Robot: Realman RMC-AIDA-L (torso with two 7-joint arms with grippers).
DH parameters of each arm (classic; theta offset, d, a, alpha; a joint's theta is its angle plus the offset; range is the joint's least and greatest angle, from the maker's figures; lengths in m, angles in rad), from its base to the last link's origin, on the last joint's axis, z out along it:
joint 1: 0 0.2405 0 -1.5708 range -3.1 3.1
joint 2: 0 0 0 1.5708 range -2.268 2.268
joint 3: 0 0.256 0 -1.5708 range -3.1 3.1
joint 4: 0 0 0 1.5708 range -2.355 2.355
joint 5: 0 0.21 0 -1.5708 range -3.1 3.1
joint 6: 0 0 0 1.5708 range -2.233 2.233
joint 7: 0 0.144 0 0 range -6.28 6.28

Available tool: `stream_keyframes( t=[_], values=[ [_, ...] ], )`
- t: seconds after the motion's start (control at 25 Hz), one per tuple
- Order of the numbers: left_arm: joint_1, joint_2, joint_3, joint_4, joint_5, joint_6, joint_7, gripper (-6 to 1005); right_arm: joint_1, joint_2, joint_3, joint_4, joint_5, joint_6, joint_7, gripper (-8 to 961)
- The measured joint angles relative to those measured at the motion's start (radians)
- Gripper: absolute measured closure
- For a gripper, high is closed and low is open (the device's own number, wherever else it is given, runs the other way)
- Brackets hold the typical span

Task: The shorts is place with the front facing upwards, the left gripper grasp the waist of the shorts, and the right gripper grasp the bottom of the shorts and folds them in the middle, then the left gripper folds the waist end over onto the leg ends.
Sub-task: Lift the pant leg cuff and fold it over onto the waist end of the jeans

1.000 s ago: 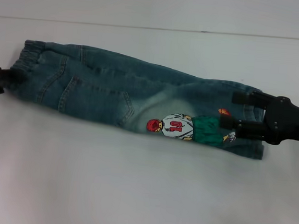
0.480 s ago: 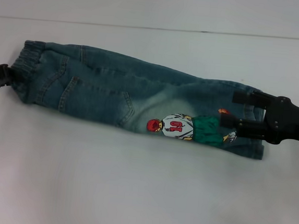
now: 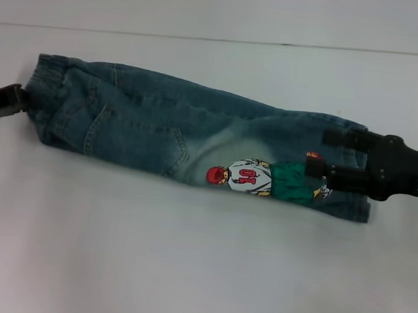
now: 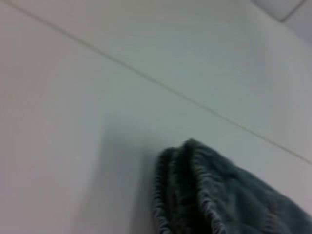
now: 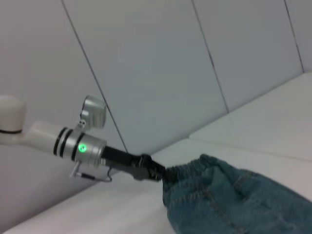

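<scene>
The blue denim shorts [image 3: 160,127] lie folded lengthwise on the white table [image 3: 184,271], waist to the left and leg ends to the right, with a cartoon patch [image 3: 247,178] facing up. At the far left, my left gripper [image 3: 16,101] is shut on the elastic waist [image 3: 43,83]. The right wrist view shows the left gripper [image 5: 155,171] pinching the waistband [image 5: 195,170]. In the left wrist view the gathered waistband [image 4: 195,195] shows, with some denim beyond it and much bare table. My right gripper [image 3: 325,153] rests over the leg ends [image 3: 351,205], open, its two black fingers [image 3: 342,137] spread apart.
The table's back edge meets a pale panelled wall [image 3: 222,11] behind the shorts. Bare white tabletop stretches in front of the shorts, towards me.
My left gripper has shifted right and slightly up, nudging the waist end of the shorts that way. The right gripper has barely moved.
</scene>
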Motion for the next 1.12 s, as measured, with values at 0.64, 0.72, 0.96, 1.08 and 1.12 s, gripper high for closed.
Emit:
stream_keyframes(
  t=[0.64, 0.72, 0.96, 1.08, 1.12],
  values=[
    [0.009, -0.034, 0.000, 0.186, -0.208, 0.337, 0.082, 903, 0.049, 0.012, 0.009, 0.265, 0.240, 0.339, -0.154, 515],
    [0.001, -0.034, 0.000, 0.199, -0.240, 0.368, 0.079, 903, 0.063, 0.016, 0.010, 0.345, 0.321, 0.378, -0.234, 585],
    [-0.011, -0.035, -0.002, 0.206, -0.398, 0.396, 0.067, 904, 0.125, 0.030, 0.016, 0.658, 0.598, 0.449, -0.568, 847],
    [-0.026, -0.036, -0.002, 0.202, -0.440, 0.411, 0.059, 904, 0.169, 0.033, 0.028, 0.763, 0.645, 0.474, -0.666, 894],
    [-0.033, -0.037, -0.002, 0.200, -0.447, 0.419, 0.056, 904, 0.186, 0.035, 0.030, 0.786, 0.646, 0.490, -0.682, 909]
  ],
)
